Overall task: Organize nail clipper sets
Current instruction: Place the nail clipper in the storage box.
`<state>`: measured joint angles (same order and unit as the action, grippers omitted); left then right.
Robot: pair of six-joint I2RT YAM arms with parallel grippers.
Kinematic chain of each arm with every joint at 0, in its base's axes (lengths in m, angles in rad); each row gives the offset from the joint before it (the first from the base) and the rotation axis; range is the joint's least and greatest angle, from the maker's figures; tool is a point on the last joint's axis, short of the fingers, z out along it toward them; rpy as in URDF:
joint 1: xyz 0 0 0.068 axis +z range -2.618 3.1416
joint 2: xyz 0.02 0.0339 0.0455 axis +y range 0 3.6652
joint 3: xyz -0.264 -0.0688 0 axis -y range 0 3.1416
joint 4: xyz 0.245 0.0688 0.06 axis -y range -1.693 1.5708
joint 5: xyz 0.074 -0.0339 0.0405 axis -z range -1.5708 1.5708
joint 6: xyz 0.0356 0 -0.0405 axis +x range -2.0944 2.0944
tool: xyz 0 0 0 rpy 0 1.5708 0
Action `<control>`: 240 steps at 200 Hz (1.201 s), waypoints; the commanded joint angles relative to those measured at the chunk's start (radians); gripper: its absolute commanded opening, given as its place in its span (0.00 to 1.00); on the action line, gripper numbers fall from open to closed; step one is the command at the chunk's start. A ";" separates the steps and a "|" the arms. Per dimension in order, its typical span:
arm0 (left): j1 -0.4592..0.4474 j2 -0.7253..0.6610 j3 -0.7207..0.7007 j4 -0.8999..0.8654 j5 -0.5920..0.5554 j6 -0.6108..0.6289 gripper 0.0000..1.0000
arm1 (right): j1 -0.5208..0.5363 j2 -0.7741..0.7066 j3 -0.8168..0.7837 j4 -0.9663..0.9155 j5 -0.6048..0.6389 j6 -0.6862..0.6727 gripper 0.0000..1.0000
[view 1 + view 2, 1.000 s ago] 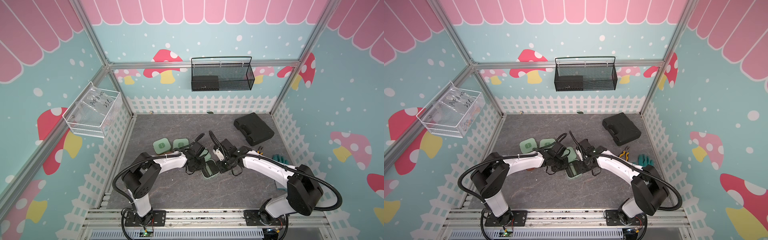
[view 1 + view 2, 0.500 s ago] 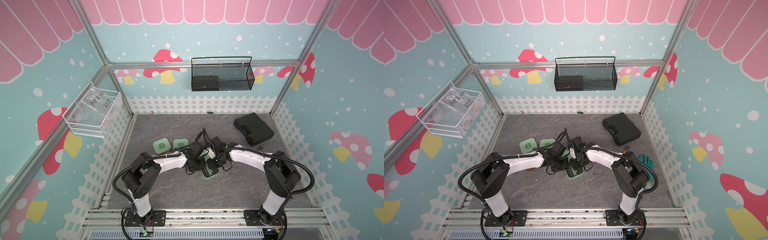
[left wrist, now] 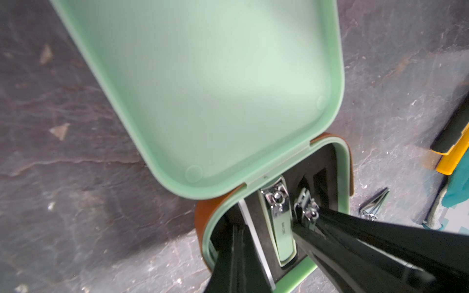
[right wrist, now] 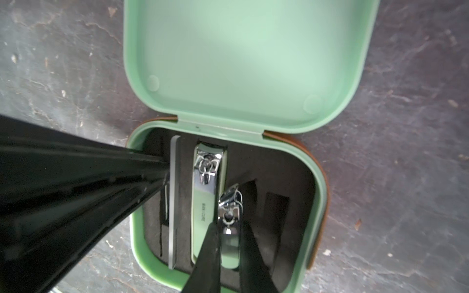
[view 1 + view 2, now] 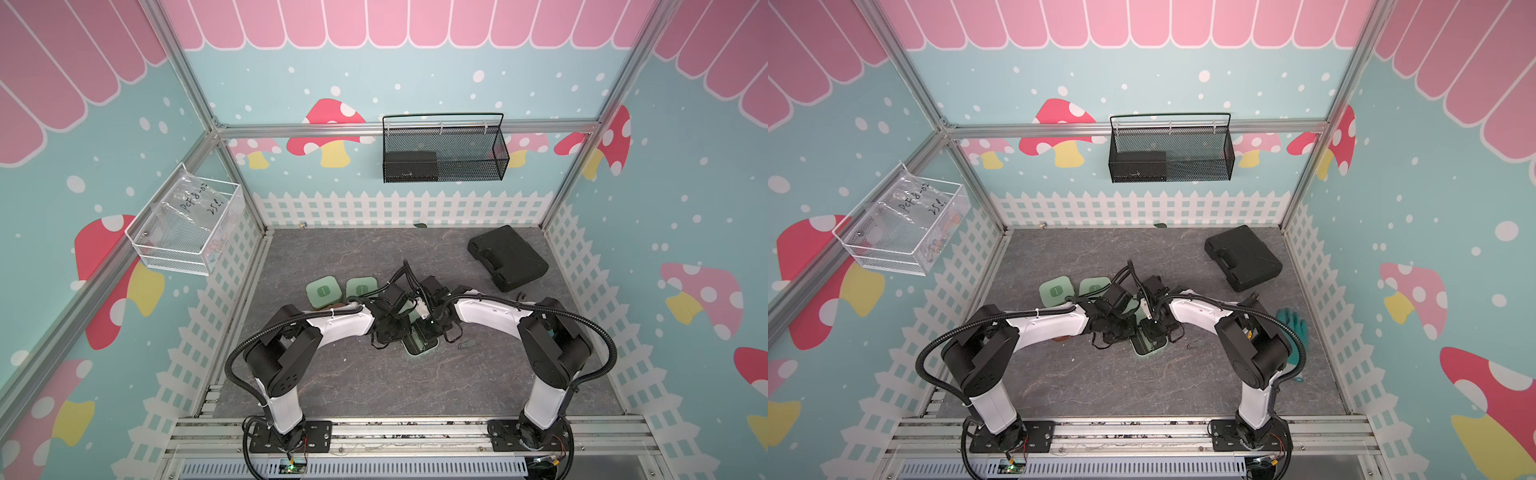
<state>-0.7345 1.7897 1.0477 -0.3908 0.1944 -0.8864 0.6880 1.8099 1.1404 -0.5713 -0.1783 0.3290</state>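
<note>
Right wrist view shows your right claw (image 4: 228, 225) clamped on a small clipper (image 4: 229, 203), tilted over the black insert (image 4: 279, 165) of the open case (image 4: 253, 63), next to the big clipper (image 4: 208, 177) sitting in its slot. Your left claw (image 4: 162, 176) is pinched together, tip just beside the nail file (image 4: 173, 215). Farther back on the table (image 5: 374, 386), two closed mint cases (image 5: 321, 291) sit side by side.

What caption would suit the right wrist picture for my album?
Right fingers pinch a small clipper over the open mint case, beside a larger seated clipper.
</note>
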 commanded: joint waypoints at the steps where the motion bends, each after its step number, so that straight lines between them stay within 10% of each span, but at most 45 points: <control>1: -0.003 0.017 -0.018 0.000 -0.008 -0.007 0.00 | -0.004 0.028 -0.012 -0.007 0.048 -0.015 0.08; 173: -0.002 0.020 -0.014 0.000 -0.006 -0.006 0.00 | 0.024 0.159 -0.080 -0.002 0.177 0.039 0.07; 240: -0.002 0.025 -0.011 0.000 -0.001 -0.006 0.00 | 0.027 0.040 -0.036 -0.035 0.145 0.032 0.23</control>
<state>-0.7345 1.7901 1.0454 -0.3832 0.2054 -0.8867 0.7090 1.8290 1.1320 -0.5503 -0.0780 0.3660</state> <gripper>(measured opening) 0.049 0.207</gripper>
